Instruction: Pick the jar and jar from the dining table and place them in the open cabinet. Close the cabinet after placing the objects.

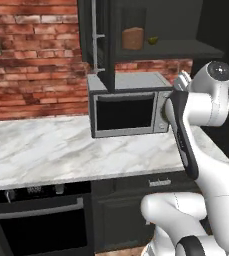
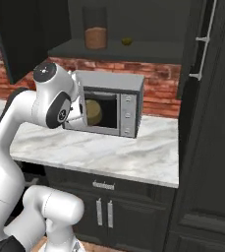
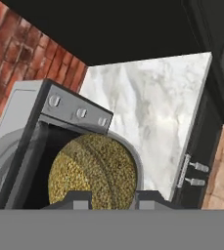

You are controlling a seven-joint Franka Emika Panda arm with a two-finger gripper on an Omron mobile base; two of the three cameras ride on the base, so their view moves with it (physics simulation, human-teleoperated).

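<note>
While one jar (image 2: 96, 37) with brown filling already sits on the cabinet (image 2: 128, 49) shelf beside a small yellow fruit (image 2: 126, 41), the gripper (image 3: 112, 197) holds the other jar (image 3: 93, 172), the olive-yellow one, with its jaws closed around it. It hangs low in front of the microwave (image 2: 128, 106), above the marble counter (image 2: 109, 150). This looks like the carrying step. Next, the arm should lift the jar up to the shelf, set it down, let go, then shut the door (image 1: 100, 42).
</note>
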